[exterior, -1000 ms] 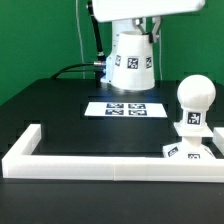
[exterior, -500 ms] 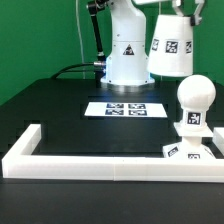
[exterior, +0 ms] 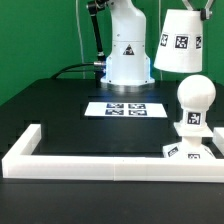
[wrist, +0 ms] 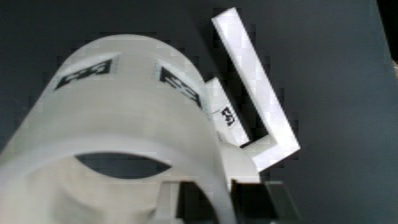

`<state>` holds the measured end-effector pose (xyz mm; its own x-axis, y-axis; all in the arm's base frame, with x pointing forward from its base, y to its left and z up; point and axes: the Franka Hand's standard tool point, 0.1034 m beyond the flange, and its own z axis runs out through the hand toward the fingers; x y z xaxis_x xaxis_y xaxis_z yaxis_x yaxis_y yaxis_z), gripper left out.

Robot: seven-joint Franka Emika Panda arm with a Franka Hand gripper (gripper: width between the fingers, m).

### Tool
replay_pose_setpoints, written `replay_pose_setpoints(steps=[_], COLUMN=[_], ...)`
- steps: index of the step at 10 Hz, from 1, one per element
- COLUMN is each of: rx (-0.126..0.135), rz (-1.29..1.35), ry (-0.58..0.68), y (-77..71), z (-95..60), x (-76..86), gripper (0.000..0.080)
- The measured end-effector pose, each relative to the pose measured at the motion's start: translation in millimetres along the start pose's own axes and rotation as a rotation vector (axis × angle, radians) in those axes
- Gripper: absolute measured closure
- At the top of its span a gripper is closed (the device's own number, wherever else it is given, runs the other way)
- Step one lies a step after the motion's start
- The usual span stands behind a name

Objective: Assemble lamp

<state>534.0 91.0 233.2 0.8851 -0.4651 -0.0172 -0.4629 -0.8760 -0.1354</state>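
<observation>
Border first: the long white bar-shaped border [exterior: 110, 163] runs along the table's near edge. Just behind it, at the exterior view's right, the flat square white base [exterior: 190, 150] carries the matte white ball-shaped bulb [exterior: 193, 97], upright in its socket. Mid-table lies the marker board [exterior: 125, 108]. Farther back and high, the white truncated-cone shade [exterior: 175, 40] hangs tilted above the bulb; the wrist view shows the two-finger gripper [wrist: 224, 199] pinching its thin rim wall [wrist: 203, 190], jaws narrow. The shade looks a light, stiff, smooth hollow shell, so a rim pinch suits it, though it may swivel.
</observation>
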Motion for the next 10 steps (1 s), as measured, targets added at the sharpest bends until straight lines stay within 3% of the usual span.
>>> replay_pose_setpoints(steps=[2,5,10], rx=[0.003,0.009,0.001], rz=[-0.008,-0.013,-0.031], ry=[0.004,0.031,0.044], y=[-4.6,-22.0,-38.8], z=[-1.6,-3.4,9.0], x=[5.9,30.0,49.3], gripper=[0.0754,0.0754,0.0754])
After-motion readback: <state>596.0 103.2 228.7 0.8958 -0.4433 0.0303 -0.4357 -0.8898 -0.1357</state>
